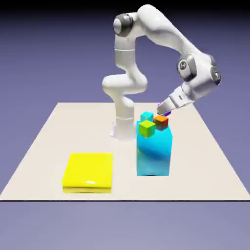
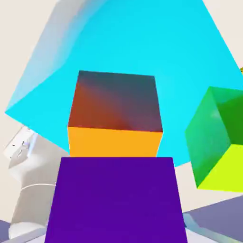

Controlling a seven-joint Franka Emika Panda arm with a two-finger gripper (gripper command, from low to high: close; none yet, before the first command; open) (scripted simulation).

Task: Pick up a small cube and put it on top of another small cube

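Beige table (image 1: 44, 161) under blue-violet backdrop. Tall cyan block (image 1: 154, 151) carries orange cube (image 1: 160, 121), lime-green cube (image 1: 147, 128) and small cyan cube (image 1: 146, 116) on top. Gripper (image 1: 163, 111) tilted, jaws clamped on magenta-purple cube (image 2: 114, 199), held just beside orange cube, near its top. Judged: cube carried in at slant to line up over orange one before lowering. Yellow flat block (image 1: 89, 172) well apart.

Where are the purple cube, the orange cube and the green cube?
purple cube (image 2: 114, 199), hand view, its large facing side.
orange cube (image 2: 114, 141), hand view, its bright orange face.
green cube (image 1: 147, 128), exterior view, its front face.
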